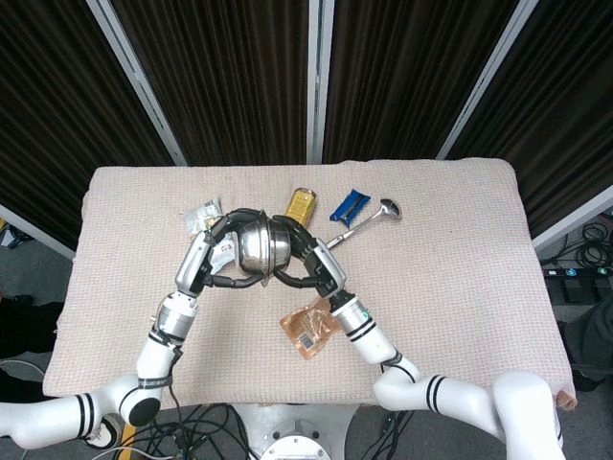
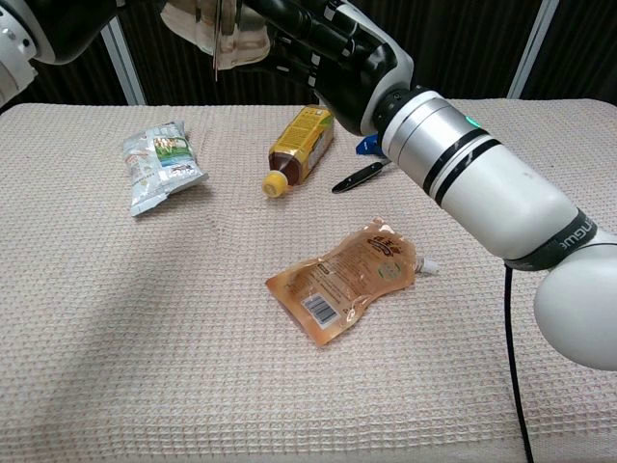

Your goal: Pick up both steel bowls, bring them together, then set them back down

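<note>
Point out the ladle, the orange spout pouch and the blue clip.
ladle (image 1: pixel 387 206): head view, on its bowl end.
orange spout pouch (image 2: pixel 349 277): chest view, middle of its printed face.
blue clip (image 1: pixel 350 205): head view, middle of its body.

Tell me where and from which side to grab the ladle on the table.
Take the ladle by its dark handle, coming straight down from above. It lies flat, the handle end points toward the table's middle with bare cloth around it, while its cup sits close to the blue clip.
</note>
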{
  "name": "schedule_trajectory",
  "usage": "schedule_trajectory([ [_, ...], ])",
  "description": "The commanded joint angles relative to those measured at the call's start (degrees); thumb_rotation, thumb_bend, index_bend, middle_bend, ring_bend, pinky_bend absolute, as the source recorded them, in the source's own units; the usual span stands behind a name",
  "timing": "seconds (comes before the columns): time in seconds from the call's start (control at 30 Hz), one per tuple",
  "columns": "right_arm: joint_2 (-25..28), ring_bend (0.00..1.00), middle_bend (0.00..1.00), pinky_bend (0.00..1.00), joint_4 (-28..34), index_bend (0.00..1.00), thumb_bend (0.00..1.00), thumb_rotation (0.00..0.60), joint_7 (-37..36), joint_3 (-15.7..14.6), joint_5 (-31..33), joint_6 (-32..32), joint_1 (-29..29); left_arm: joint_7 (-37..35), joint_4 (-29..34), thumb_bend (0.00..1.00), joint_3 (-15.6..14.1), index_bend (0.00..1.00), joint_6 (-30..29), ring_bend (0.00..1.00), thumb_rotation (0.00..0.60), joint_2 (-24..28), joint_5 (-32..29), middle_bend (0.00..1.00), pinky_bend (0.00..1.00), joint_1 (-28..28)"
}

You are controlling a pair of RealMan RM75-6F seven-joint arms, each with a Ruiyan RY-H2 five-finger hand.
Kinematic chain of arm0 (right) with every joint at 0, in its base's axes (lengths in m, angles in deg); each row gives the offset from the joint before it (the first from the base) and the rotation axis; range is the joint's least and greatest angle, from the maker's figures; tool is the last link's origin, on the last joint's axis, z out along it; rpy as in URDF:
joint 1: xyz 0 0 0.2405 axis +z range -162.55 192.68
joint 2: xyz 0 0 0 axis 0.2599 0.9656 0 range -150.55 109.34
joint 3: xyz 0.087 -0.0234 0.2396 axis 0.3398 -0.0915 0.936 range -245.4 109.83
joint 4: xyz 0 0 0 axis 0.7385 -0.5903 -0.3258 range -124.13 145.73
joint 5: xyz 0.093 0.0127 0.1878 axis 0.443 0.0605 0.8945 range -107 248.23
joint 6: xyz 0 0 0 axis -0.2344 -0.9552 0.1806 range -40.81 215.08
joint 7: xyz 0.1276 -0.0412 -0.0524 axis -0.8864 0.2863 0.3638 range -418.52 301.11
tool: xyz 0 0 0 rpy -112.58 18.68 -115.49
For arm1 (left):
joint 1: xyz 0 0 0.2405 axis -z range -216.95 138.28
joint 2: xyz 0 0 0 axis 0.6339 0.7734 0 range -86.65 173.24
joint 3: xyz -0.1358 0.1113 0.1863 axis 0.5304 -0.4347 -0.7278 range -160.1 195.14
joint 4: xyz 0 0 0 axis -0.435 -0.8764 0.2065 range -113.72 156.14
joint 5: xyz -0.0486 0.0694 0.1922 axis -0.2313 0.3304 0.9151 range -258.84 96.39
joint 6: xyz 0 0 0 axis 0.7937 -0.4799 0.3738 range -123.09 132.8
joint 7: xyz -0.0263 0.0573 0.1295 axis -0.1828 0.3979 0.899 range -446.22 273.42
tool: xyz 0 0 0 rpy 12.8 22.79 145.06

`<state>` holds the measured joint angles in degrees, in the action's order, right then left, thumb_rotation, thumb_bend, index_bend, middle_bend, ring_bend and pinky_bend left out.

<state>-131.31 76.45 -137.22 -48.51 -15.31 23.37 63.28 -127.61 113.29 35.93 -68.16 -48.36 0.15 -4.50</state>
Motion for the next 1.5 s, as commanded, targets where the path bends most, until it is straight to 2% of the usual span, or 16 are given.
schedule_trajectory([
  [0.03,0.81,0.25,0.33,0.39,-0.27,0.44,0.21,0.6,-1.82,-0.47,0.77,-1.42,-1.46,-0.33,0.01,0.0,0.25,0.54,-0.59,0.53,0.6,0.5,-0.15,0.55,0.71,-0.43],
  [0.17,1.46,0.25,0.33,0.39,0.01,0.44,0.21,0.6,-3.64,-0.72,0.82,-2.18,-2.03,-1.46,-0.23,0.0,0.6,0.54,-0.15,0.53,0.6,0.43,-0.9,0.55,0.71,-0.27],
  [0.5,0.59,0.25,0.33,0.39,0.16,0.44,0.21,0.6,-6.88,-0.61,-1.26,-1.18,1.87,-2.12,-0.32,0.0,0.69,0.54,1.25,0.53,0.6,-1.04,-1.6,0.55,0.71,0.93],
  [0.73,3.43,0.25,0.33,0.39,-0.88,0.44,0.21,0.6,-5.74,-3.21,-0.4,-4.36,-2.49,-0.96,-0.8,0.0,0.02,0.54,-1.42,0.53,0.6,1.26,-1.76,0.55,0.71,-1.75],
  [0.83,7.08,0.25,0.33,0.39,-1.48,0.45,0.21,0.6,2.44,-6.42,0.33,-5.78,-6.86,0.61,-3.64,0.0,-1.95,0.54,-2.7,0.53,0.6,3.54,-1.64,0.55,0.71,-4.27],
  [0.93,13.58,0.25,0.32,0.39,1.01,0.45,0.21,0.6,17.6,-9.91,1.52,-3.71,-10.01,-0.32,-7.86,0.0,-5.29,0.54,0.57,0.55,0.6,7.59,-1.83,0.56,0.73,-6.04],
  [1.0,18.53,0.25,0.32,0.39,5.3,0.45,0.22,0.6,29.49,-12.05,4.05,-2.28,-12.82,-0.09,-11.12,0.0,-7.91,0.55,2.83,0.55,0.6,10.44,-0.83,0.56,0.73,-6.83],
  [1.07,23.16,0.25,0.31,0.39,10.68,0.44,0.22,0.6,40.31,-14.24,6.91,-1.73,-15.82,1.45,-14.09,0.0,-10.25,0.56,2.63,0.56,0.6,11.92,1.1,0.57,0.73,-7.88],
  [1.17,27.71,0.25,0.3,0.39,17.51,0.43,0.22,0.6,52.89,-16.75,11.68,-2.47,-19.99,4.68,-17.35,0.0,-13.07,0.56,2.18,0.56,0.6,13.1,3.4,0.58,0.73,-9.07],
  [1.3,30.02,0.24,0.29,0.39,21.56,0.42,0.22,0.6,65.66,-18.91,17.3,-3.12,-23.37,11.37,-19.98,0.0,-15.76,0.56,5.64,0.56,0.6,14.59,5.18,0.58,0.73,-8.15],
  [1.5,31.69,0.24,0.29,0.38,24.21,0.42,0.22,0.6,75.24,-19.17,22.47,-2.5,-25.18,23.06,-22.88,0.0,-16.8,0.56,11.13,0.56,0.6,14.17,4.15,0.57,0.73,-6.18],
])
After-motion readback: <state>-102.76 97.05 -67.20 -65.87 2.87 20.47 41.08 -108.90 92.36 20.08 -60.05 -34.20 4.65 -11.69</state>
